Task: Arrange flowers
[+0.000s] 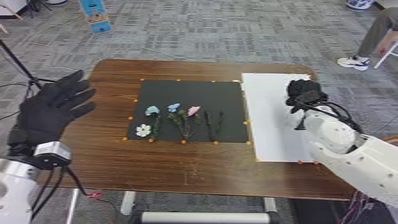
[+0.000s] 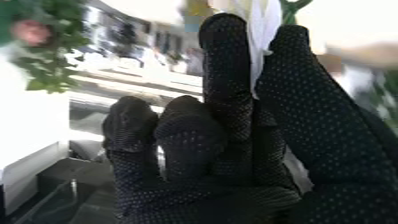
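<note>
As seems likely from the head view, midway through laying out flowers on the bench [image 1: 107, 165]. Note the white flower [image 1: 143, 130] at the near left corner of the black mat [image 1: 191, 90], close to the pale blue flower [image 1: 152, 110], with the blue flower [image 1: 173, 107], pink flower [image 1: 193, 111] and slim dark stems [image 1: 219, 124] ranged rightward. Hold the left robot hand [image 1: 58, 102], open by the bench's left edge, well away from the work. With the right robot hand [image 1: 306, 91] over the white sheet [image 1: 275, 150], choose a free spot before lowering, and avoid sweeping across blooms on the mat.

In the right wrist view, see a white petal-like piece [image 2: 259, 45] pinched between finger and thumb, near a bit of green [image 2: 290, 9]; too hidden to tell whole flower from loose part. Pinch lightly, being probably soft and easily creased. Turn the wrist first, lower flat, open gently, then lift straight up to avoid dragging.
</note>
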Tool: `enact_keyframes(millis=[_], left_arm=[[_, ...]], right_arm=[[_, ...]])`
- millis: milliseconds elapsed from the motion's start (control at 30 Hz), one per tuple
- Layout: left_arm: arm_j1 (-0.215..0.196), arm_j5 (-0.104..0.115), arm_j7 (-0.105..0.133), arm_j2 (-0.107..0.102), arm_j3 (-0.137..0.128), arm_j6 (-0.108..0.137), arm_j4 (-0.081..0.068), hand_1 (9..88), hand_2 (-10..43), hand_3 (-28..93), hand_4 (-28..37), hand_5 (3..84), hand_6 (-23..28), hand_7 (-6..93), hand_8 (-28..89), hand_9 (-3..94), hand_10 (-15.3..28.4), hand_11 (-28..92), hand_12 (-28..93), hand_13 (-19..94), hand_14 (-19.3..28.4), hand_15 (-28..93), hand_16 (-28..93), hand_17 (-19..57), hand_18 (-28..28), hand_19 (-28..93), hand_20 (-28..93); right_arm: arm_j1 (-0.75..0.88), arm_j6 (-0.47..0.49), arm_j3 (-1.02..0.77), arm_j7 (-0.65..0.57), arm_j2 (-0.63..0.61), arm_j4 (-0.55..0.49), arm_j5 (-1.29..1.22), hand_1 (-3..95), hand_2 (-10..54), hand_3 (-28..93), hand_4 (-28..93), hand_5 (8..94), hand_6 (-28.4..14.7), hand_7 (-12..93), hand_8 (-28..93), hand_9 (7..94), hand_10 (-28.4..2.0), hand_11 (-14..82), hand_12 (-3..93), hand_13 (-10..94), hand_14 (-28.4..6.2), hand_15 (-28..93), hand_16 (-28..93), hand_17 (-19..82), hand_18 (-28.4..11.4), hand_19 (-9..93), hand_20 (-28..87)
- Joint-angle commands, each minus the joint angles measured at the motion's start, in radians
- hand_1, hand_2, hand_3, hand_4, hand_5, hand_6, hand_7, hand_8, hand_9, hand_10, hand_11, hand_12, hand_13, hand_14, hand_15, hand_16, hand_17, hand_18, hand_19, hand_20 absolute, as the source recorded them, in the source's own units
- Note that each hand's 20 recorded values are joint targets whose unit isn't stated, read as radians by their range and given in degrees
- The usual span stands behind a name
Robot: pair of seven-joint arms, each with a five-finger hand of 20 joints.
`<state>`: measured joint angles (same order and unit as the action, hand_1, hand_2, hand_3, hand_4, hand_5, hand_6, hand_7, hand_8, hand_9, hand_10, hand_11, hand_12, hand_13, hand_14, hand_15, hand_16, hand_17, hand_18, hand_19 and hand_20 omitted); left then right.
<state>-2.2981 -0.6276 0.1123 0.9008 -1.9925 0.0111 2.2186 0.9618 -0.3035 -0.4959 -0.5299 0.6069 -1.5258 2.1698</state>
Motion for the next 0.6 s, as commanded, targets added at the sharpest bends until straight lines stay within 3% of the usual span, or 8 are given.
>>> enact_keyframes(millis=[33, 233, 333, 600], left_arm=[[0.000, 0.002, 0.001, 0.015, -0.004, 0.008, 0.006, 20.5, -4.7, 70, -28.3, 30.4, 2.6, 16.7, -9, 28.0, 11.8, 17, 16, 23, 13.9, 23, 2, -11.0, 22.6, 44, 8], [0.011, 0.002, -0.001, 0.012, 0.006, 0.013, 0.005, 20.6, -4.6, 70, -28.3, 30.5, 2.6, 16.7, -9, 28.1, 11.8, 17, 16, 23, 13.8, 23, 2, -11.0, 22.6, 44, 8], [0.021, 0.003, 0.000, 0.010, 0.014, 0.013, 0.001, 20.5, -4.6, 70, -28.3, 30.5, 2.6, 16.7, -9, 28.1, 11.8, 17, 16, 23, 13.9, 23, 2, -11.0, 22.6, 44, 8], [0.047, 0.006, -0.003, 0.003, 0.027, 0.016, -0.011, 20.4, -4.7, 70, -28.3, 30.5, 2.6, 16.8, -9, 28.1, 11.8, 17, 16, 23, 13.9, 23, 2, -11.0, 22.7, 44, 8]], right_arm=[[-0.129, -0.050, 0.099, 0.103, 0.136, -0.099, 0.001, 52.3, -9.5, 81, -28, 75.4, 3.2, 41, -2, 86.9, -5.1, 20.9, 47.1, 71, -5.6, 83, 34, 41, -20.3, 93, 57], [-0.213, -0.042, 0.181, 0.142, 0.262, -0.040, 0.012, 52.2, -9.5, 81, -28, 75.6, 3.1, 41, -2, 87.1, -5.1, 20.8, 47.2, 71, -5.5, 83, 34, 41, -20.1, 93, 58], [-0.236, -0.065, 0.207, 0.129, 0.288, -0.035, 0.018, 52.1, -9.5, 81, -28, 75.7, 3.2, 41, -3, 87.1, -5.1, 20.7, 47.3, 72, -5.5, 83, 34, 41, -20.2, 93, 58], [-0.249, -0.015, 0.250, 0.134, 0.300, -0.035, 0.017, 52.0, -9.5, 81, -28, 76.0, 3.2, 41, -3, 87.2, -5.1, 20.4, 47.2, 72, -5.2, 83, 34, 42, -20.1, 93, 59]])
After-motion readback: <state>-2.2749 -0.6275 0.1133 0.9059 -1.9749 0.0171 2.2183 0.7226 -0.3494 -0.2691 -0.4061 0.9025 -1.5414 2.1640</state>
